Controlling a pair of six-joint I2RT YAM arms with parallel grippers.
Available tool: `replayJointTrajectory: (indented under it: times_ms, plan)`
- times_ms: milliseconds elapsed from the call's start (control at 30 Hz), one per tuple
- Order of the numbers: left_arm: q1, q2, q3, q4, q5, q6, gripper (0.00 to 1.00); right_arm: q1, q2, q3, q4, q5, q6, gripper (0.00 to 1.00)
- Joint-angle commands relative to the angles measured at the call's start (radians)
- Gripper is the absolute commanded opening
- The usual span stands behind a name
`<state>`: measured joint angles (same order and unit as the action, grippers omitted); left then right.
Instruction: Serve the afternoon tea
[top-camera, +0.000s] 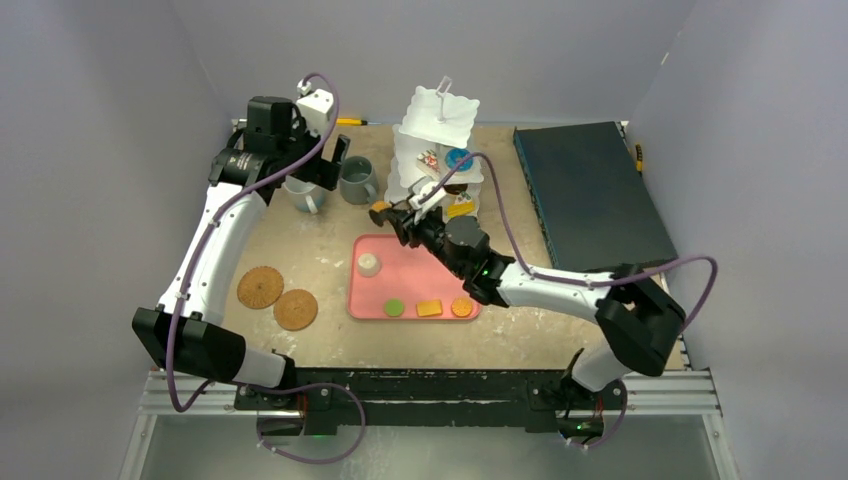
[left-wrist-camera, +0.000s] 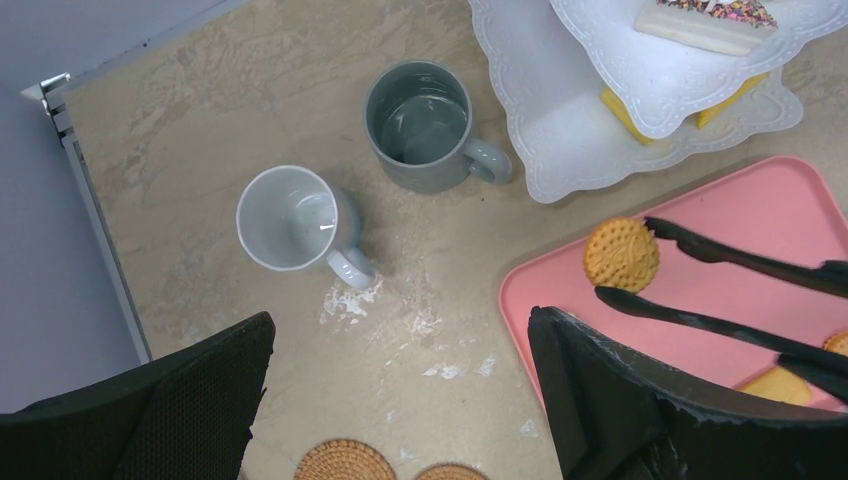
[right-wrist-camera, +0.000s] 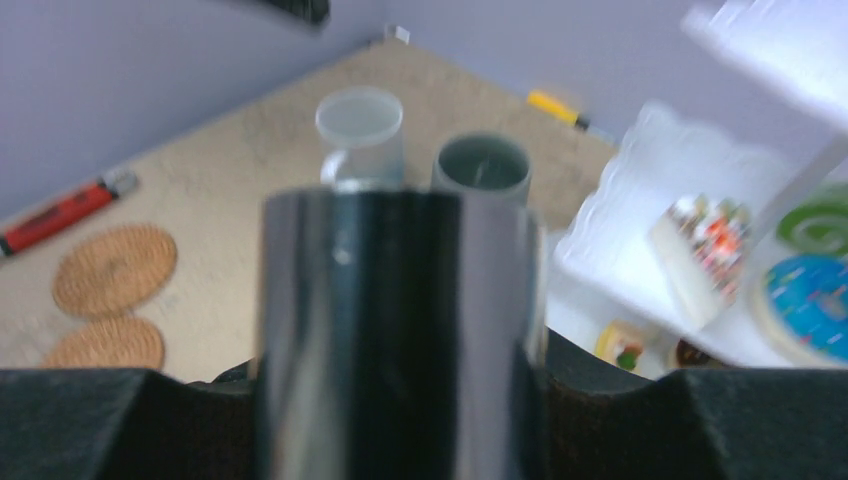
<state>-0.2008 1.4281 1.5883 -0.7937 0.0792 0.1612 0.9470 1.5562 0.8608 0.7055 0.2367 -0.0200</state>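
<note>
My right gripper (top-camera: 418, 226) is shut on the black tongs (right-wrist-camera: 400, 320). The tongs pinch a round orange cookie (top-camera: 380, 212) above the pink tray's far left corner, in front of the white three-tier stand (top-camera: 435, 150). The cookie (left-wrist-camera: 621, 254) and the tongs (left-wrist-camera: 740, 262) also show in the left wrist view. My left gripper (left-wrist-camera: 400, 400) is open and empty, held above the white mug (left-wrist-camera: 290, 218) and the grey mug (left-wrist-camera: 425, 125). Two cork coasters (top-camera: 260, 287) (top-camera: 296, 309) lie at front left. The stand holds several pastries (right-wrist-camera: 705, 235).
The pink tray (top-camera: 420, 270) holds a white pastry (top-camera: 369, 264), a green one (top-camera: 395, 308), an orange square (top-camera: 429, 308) and an orange round (top-camera: 461, 308). A dark blue box (top-camera: 590, 195) fills the back right. A red marker (right-wrist-camera: 60, 215) lies at the left.
</note>
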Motion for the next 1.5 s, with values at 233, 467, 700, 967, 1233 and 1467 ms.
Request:
replayJointTrajectory:
  times_ms: [233, 467, 700, 967, 1233, 1467]
  plan:
    - [0.02, -0.034, 0.019, 0.02, 0.027, 0.011, 0.98, -0.123, -0.202, 0.219, -0.111, -0.035, -0.064, 0.34]
    - [0.023, -0.035, 0.025, 0.019, 0.031, 0.011, 0.98, -0.227, -0.223, 0.278, -0.156, -0.047, -0.075, 0.34]
    - [0.026, -0.034, 0.027, 0.017, 0.034, 0.012, 0.98, -0.287, -0.214, 0.298, -0.17, -0.019, -0.104, 0.33]
    - [0.028, -0.031, 0.027, 0.019, 0.038, 0.013, 0.98, -0.368, -0.178, 0.322, -0.162, -0.031, -0.104, 0.33]
    - [0.029, -0.031, 0.027, 0.017, 0.037, 0.017, 0.97, -0.404, -0.124, 0.343, -0.154, -0.062, -0.09, 0.33]
    - [0.033, -0.029, 0.021, 0.021, 0.038, 0.016, 0.97, -0.41, -0.108, 0.338, -0.146, -0.084, -0.083, 0.35]
